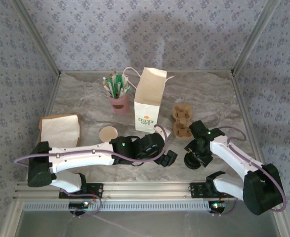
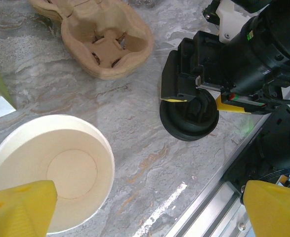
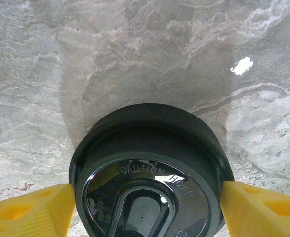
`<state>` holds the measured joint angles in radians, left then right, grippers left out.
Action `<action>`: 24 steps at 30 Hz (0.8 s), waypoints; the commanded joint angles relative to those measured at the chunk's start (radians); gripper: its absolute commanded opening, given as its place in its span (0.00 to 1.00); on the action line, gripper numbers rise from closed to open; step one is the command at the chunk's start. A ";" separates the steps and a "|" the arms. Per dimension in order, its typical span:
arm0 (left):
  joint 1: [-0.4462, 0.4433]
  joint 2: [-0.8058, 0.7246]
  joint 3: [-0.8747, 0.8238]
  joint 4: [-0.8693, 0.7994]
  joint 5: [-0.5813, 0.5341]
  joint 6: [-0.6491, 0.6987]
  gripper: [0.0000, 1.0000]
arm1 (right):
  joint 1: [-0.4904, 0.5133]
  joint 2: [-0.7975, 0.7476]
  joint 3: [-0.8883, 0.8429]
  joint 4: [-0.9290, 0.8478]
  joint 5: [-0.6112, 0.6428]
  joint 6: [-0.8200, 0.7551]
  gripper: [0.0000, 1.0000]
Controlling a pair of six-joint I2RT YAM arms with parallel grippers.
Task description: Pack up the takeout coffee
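A lidless paper cup (image 1: 107,134) with a cream-white inside (image 2: 51,168) stands on the marble table. No lidded takeout coffee is in view: the round black lid (image 1: 191,162) lies apart on the table, top up. My right gripper (image 3: 147,197) straddles the lid (image 3: 145,143), and its yellow fingers (image 3: 31,210) touch the rim on both sides. In the left wrist view that gripper (image 2: 204,101) sits over the lid (image 2: 189,123). My left gripper (image 2: 149,197) is open just right of the cup, with nothing between its fingers.
A white paper bag (image 1: 149,101) stands open behind the arms. A cardboard cup carrier (image 1: 182,121) (image 2: 105,44) lies to its right. A pink cup of stirrers (image 1: 119,104) stands to the bag's left, a brown bag with napkins (image 1: 61,129) far left. A metal rail (image 1: 145,187) borders the near edge.
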<state>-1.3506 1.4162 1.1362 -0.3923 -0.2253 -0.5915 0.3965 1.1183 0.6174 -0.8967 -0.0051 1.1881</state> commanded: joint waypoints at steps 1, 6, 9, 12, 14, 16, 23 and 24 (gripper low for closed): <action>-0.007 0.000 0.017 0.011 -0.014 -0.002 0.97 | -0.006 0.004 -0.007 -0.020 0.005 -0.004 0.79; -0.007 -0.001 0.019 0.010 -0.013 -0.002 0.97 | -0.007 0.007 -0.007 -0.018 0.004 -0.005 0.79; -0.007 0.000 0.017 0.011 -0.013 -0.002 0.97 | -0.006 0.009 -0.007 -0.016 0.004 -0.005 0.78; -0.007 0.001 0.017 0.010 -0.013 -0.002 0.97 | -0.007 0.009 -0.007 -0.017 0.005 -0.005 0.76; -0.007 0.001 0.019 0.012 -0.014 -0.001 0.97 | -0.006 0.009 -0.005 -0.021 0.002 -0.005 0.75; -0.007 0.001 0.017 0.011 -0.014 -0.002 0.97 | -0.006 0.006 -0.002 -0.027 0.001 -0.007 0.74; -0.007 -0.001 0.017 0.011 -0.017 -0.002 0.97 | -0.006 -0.031 0.027 -0.070 0.005 -0.008 0.73; -0.007 0.000 0.017 0.011 -0.016 -0.002 0.97 | -0.006 -0.039 0.032 -0.078 0.005 -0.008 0.73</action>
<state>-1.3506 1.4162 1.1362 -0.3920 -0.2249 -0.5919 0.3965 1.1076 0.6201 -0.9154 -0.0051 1.1851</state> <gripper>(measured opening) 0.969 0.732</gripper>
